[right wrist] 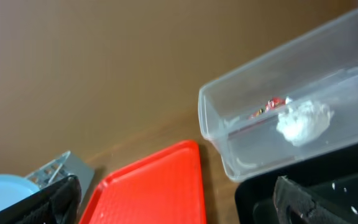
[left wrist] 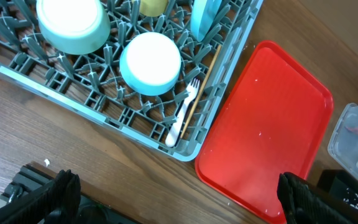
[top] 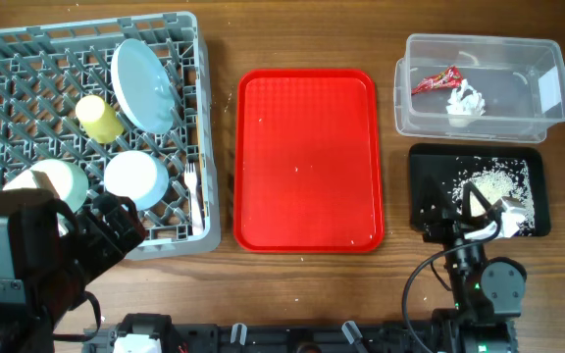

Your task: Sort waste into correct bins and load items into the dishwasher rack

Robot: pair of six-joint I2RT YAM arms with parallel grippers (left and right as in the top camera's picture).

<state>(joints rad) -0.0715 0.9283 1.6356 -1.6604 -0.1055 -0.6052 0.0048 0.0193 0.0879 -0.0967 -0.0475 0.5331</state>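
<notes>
Lying along rack (top: 27,98) edge, fork (left wrist: 183,113) tines pointing away, both jaws spread, empty

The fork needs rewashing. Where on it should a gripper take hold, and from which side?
Probably the handle of the fork, near the rack's corner, coming straight down from above. It lies flat in the rack, between pegs and the outer wall, beside the white bowl, so a sideways approach looks blocked.
</notes>
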